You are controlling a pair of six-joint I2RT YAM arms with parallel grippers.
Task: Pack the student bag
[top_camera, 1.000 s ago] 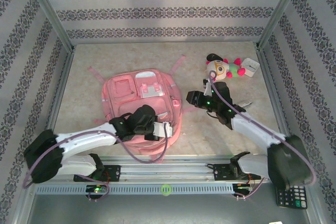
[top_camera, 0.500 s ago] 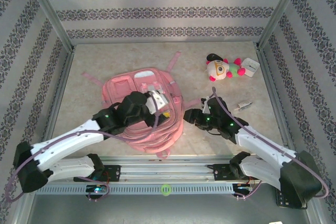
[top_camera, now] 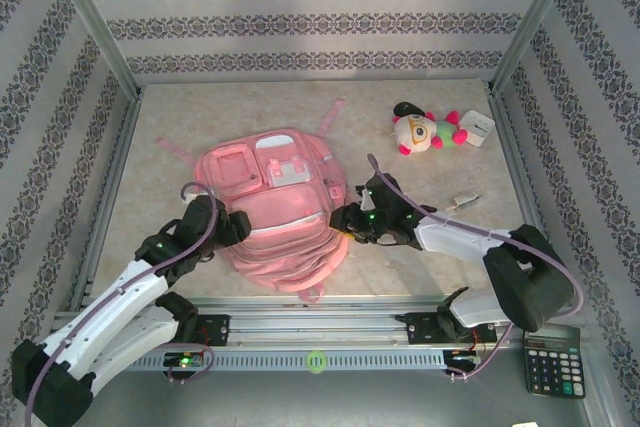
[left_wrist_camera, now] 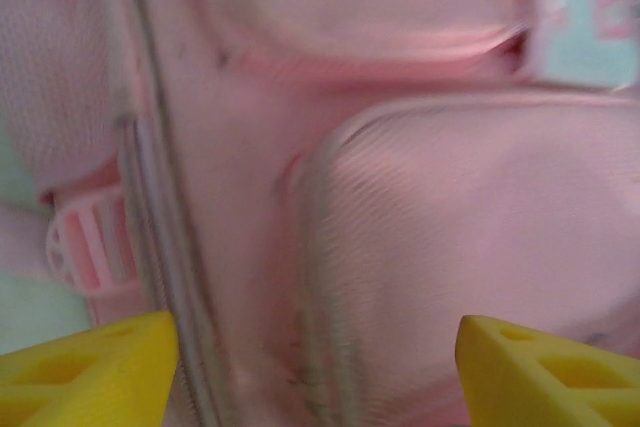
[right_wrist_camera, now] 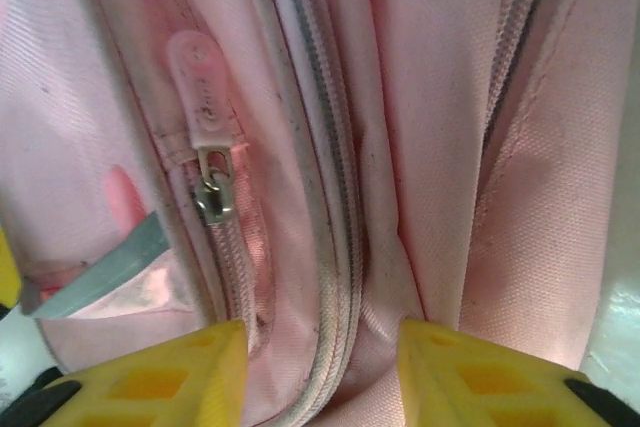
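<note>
The student bag [top_camera: 270, 209], a big pink backpack, lies flat on the table with its front pockets facing up. My left gripper [top_camera: 236, 227] is at the bag's left side. In the left wrist view it [left_wrist_camera: 315, 372] stands open, its yellow fingertips wide apart over the pink front pocket [left_wrist_camera: 470, 237]. My right gripper [top_camera: 347, 219] presses against the bag's right edge. The right wrist view shows it [right_wrist_camera: 322, 377] partly open over a fold of the bag's side with a zipper line [right_wrist_camera: 325, 197] running through it. A pink zipper pull [right_wrist_camera: 203, 97] hangs just to the left.
A plush toy [top_camera: 425, 131] and a small white object [top_camera: 478, 128] lie at the back right. A small silver item [top_camera: 462, 202] rests behind the right arm. A calculator [top_camera: 553, 372] sits beyond the front rail. Pink straps [top_camera: 330, 119] trail behind the bag. Metal frame posts border the table.
The left arm drew back from over the bag to its left side and its gripper opened. The right gripper moved left onto the bag's right edge and opened slightly. The bag lies flatter.
</note>
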